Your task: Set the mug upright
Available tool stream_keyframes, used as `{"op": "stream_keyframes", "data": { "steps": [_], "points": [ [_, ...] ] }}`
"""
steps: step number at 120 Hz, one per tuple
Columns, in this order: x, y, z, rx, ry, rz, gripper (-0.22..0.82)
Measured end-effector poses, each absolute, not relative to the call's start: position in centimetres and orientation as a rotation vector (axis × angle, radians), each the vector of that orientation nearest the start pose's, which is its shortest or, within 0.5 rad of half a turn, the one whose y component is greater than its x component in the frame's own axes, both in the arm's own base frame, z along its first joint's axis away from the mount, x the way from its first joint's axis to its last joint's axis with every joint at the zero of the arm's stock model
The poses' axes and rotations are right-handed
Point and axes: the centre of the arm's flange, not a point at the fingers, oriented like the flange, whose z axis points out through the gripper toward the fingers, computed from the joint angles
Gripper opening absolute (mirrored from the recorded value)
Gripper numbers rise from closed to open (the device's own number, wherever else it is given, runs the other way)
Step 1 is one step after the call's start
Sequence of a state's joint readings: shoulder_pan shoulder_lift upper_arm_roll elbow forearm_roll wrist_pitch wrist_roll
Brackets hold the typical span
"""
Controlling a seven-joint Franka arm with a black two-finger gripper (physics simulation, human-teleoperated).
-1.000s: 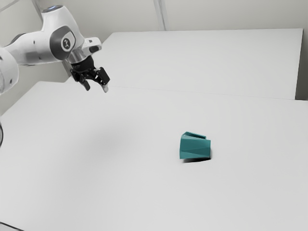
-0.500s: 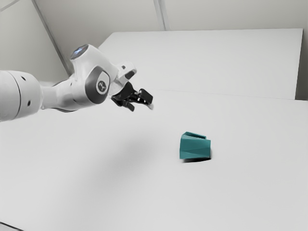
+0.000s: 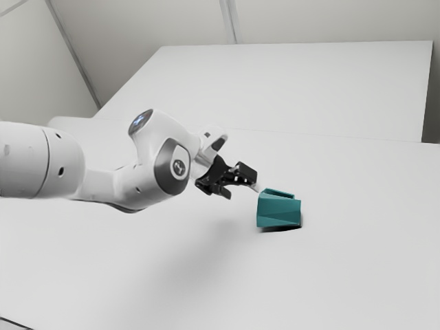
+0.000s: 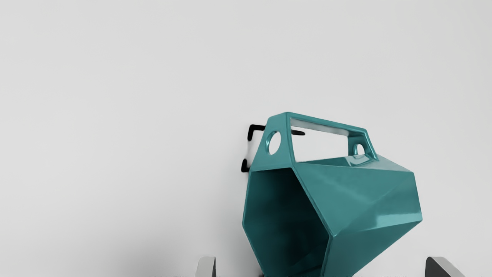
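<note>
Mug (image 3: 278,212) of teal material, lying on its side on the pale desk (image 3: 357,275); its body is faceted, built of flat, angled planes with crisp edges, and the outside has a smooth, soft gloss with paler reflections along the facets; the mouth is many-sided, opens toward the arm's side, and falls away into a dark interior; the handle (image 4: 326,123) is an angular loop, a straight bar joining two sloping ends, each pierced by a round hole; black, angular marks show on the desk beside the handle, probably shadow, though their outline is too broken to be sure; the desk itself is matt, light grey and plain in texture.

The arm (image 3: 103,185) enters from the exterior view's left, its casing white, rounded and smooth; it runs low, bends at the wrist, and the hand slants down toward the exterior view's right, bringing the black gripper (image 3: 243,192) just beside the mug's mouth end; the fingers (image 4: 206,267) are spread well apart with nothing pinched between them, their light grey tips straddling the mug's direction in the wrist view; whether a tip touches the rim I cannot tell.

A small pale emblem (image 3: 179,168) sits on a dark grey round cap at the wrist; no wording can be read on it.
</note>
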State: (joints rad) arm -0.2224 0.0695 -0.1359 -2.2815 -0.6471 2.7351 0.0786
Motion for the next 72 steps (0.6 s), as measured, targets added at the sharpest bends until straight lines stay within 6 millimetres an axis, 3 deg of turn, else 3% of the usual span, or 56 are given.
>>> {"op": "stream_keyframes", "data": {
  "steps": [42,72],
  "points": [
    [52.0,-17.5,33.3,-3.505,-0.269,-0.517,0.58],
    [53.0,-18.4,32.1,-3.489,-0.279,-0.568,0.58]
  ]
}}
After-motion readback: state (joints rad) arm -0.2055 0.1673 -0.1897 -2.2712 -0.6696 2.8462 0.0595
